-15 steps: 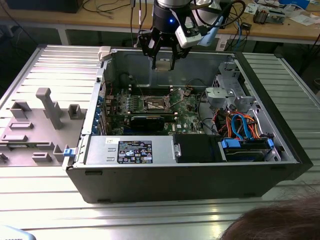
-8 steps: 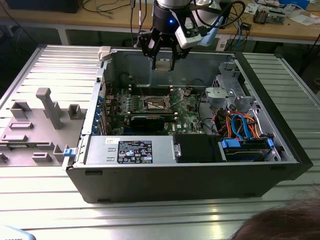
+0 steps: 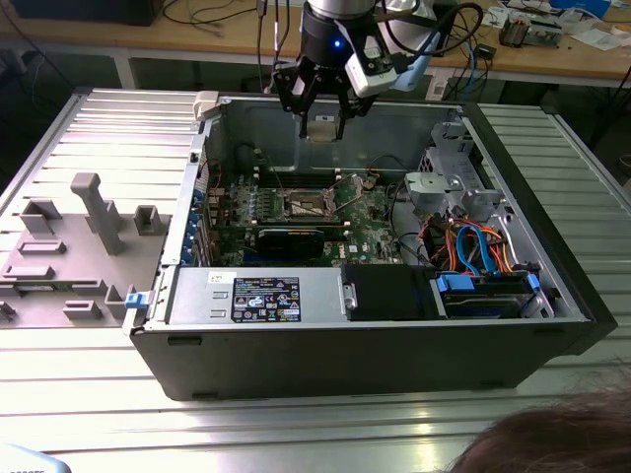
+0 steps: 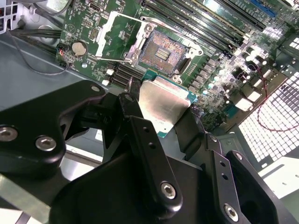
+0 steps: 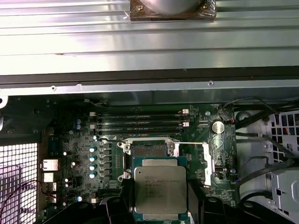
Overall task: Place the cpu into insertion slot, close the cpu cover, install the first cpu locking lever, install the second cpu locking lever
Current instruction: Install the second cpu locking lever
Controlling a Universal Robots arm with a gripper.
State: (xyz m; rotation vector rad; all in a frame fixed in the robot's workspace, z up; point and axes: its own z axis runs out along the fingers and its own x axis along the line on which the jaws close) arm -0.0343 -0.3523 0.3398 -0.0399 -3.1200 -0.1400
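Claw (image 3: 320, 118), upper centre of exterior view, clamped on cpu (image 5: 160, 186) above open insertion slot (image 4: 161, 53); tilted or offset descent risks bent pins.

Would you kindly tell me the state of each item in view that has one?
cpu: held in the claw, not yet in the slot.
slot: open and empty.
cover: swung open.
claw: shut on the cpu.
case: open.

Print on the cpu (image 5: 160, 192) and the case label (image 3: 266, 296) is unreadable.
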